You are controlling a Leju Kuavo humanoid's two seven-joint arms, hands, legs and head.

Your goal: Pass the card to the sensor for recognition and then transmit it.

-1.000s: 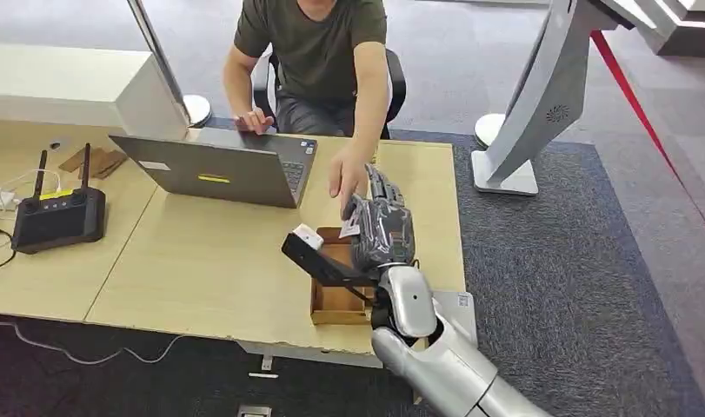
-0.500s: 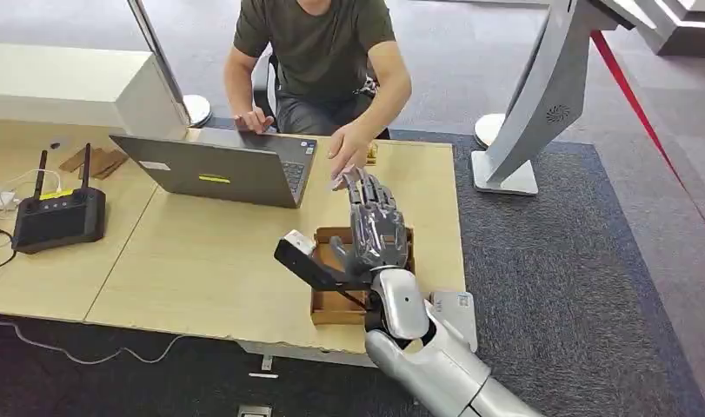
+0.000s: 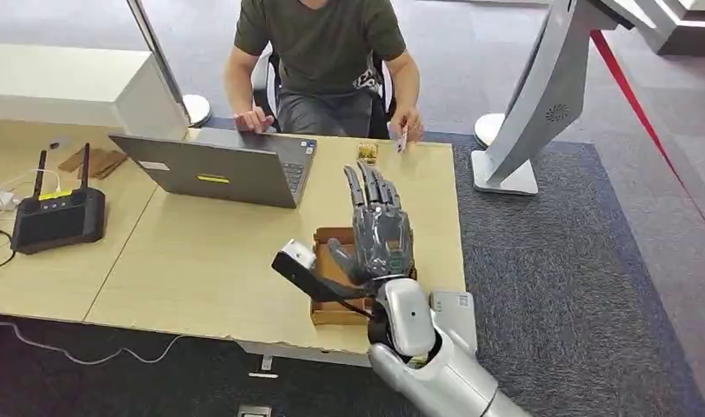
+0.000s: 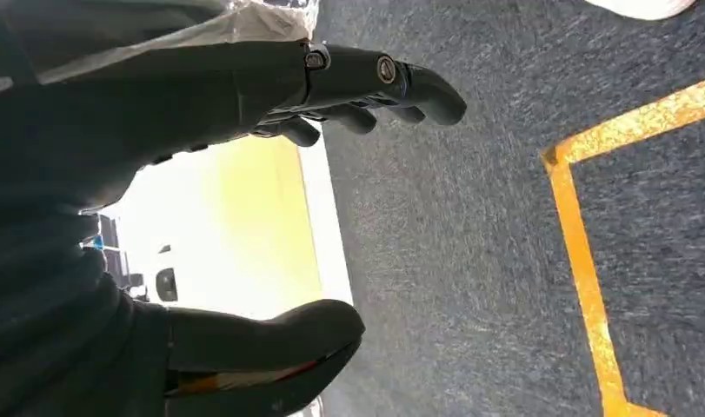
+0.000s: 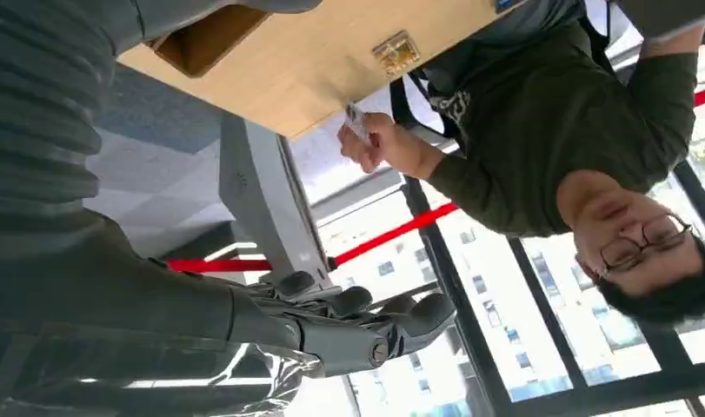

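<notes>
My right hand (image 3: 379,230) hovers flat over the desk with its fingers stretched apart and nothing in it; the right wrist view shows the same spread fingers (image 5: 366,323). Just beside its thumb is my wrist camera, a black bar with a white tip. A person seated across the desk pinches the small white card (image 3: 402,141) at the far table edge, also seen as the card (image 5: 355,122) in the right wrist view. My left hand (image 4: 331,78) hangs over the carpet, fingers apart and empty.
A shallow cardboard box (image 3: 331,306) lies under my right hand. An open laptop (image 3: 218,169) sits in front of the person, and a black router (image 3: 57,217) stands at the left. A small yellow object (image 3: 367,153) lies near the far edge. A white stand (image 3: 540,95) rises to the right.
The person's hand took the card from my right hand and drew back to the far table edge. My right hand's fingers have straightened and now hold nothing.
</notes>
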